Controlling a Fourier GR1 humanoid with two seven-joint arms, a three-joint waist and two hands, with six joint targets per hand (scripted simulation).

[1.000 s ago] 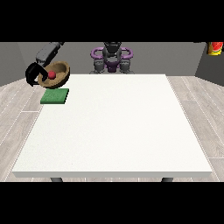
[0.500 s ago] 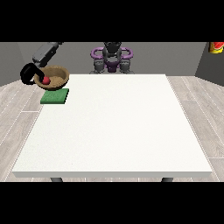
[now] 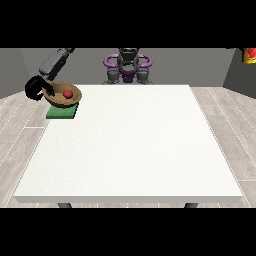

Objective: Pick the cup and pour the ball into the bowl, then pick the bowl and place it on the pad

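There, round wooden bowl [image 3: 64, 95] (red ball [image 3: 68, 93] inside) over flat green pad [image 3: 62, 113].

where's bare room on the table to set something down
Nearly all of the white table is bare: from the green pad rightward and down to the near edge. The crowded spot is the far corner at the view's left, where the hand holds the bowl over the pad.

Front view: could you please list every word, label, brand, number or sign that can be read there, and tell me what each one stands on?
None: no readable text shows anywhere in the front view.
The wooden bowl, the red ball in it, the green pad and the white table carry no markings.
The red and yellow object at the upper right edge is cut off; any marking on it is too small to read.
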